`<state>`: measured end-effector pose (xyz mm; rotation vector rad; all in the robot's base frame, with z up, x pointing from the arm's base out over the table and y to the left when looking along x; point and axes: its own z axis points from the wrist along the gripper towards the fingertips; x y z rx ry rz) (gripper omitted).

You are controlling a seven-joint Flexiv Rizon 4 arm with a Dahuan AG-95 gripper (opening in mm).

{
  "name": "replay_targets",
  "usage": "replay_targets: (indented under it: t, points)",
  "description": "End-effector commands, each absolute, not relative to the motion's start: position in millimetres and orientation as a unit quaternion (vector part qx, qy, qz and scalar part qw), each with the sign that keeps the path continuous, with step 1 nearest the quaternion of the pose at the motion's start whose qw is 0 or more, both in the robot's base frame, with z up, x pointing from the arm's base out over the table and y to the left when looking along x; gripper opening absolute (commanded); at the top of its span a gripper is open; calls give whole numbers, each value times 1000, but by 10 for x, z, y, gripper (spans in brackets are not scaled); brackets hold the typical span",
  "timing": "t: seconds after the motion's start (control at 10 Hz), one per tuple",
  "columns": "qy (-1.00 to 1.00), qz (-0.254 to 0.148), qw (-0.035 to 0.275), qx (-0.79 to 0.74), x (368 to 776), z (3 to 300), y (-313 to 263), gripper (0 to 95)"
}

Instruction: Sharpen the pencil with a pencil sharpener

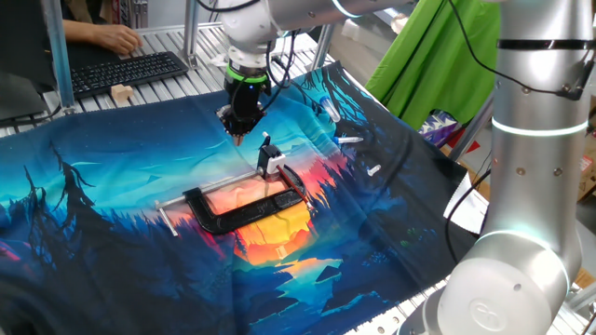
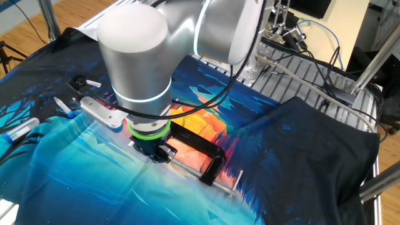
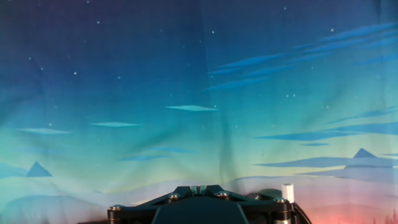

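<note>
The pincer (image 1: pixel 240 133) is pointing straight down over the printed cloth (image 1: pixel 112 214) covering the desk, its jaws fully closed. A thin dark tip is projecting below the pincer body in one fixed view; it is probably the ends of the closed jaws, though the frames are too small to confirm this. The hand view is showing only cloth and a white part of the sharpener beyond the pincer body, so nothing more can be read there.

Just beside and below the pincer, the pencil sharpener (image 1: pixel 270 158) is sitting as a small whitish block with a dark part, gripped in the jaw end of the black C-clamp (image 1: pixel 244 210) lying flat on the cloth. In my judgement the clamp is serving to fix the sharpener so that one arm can work alone. The pincer is standing apart from the sharpener, not yet aligned over it. Small white loose bits (image 1: pixel 352 140) are lying well apart on the cloth.
</note>
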<state>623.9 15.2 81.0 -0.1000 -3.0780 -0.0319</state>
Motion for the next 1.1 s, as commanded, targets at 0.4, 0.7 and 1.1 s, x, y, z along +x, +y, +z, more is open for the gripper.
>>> replay_targets:
  t: [0.4,0.7,1.1]
  points:
    - [-999,0,25,-37,6249,788,164,190]
    - [-999,3,25,-42,6364,590,248,190]
    - [-999,3,25,-41,6478,336,294,190]
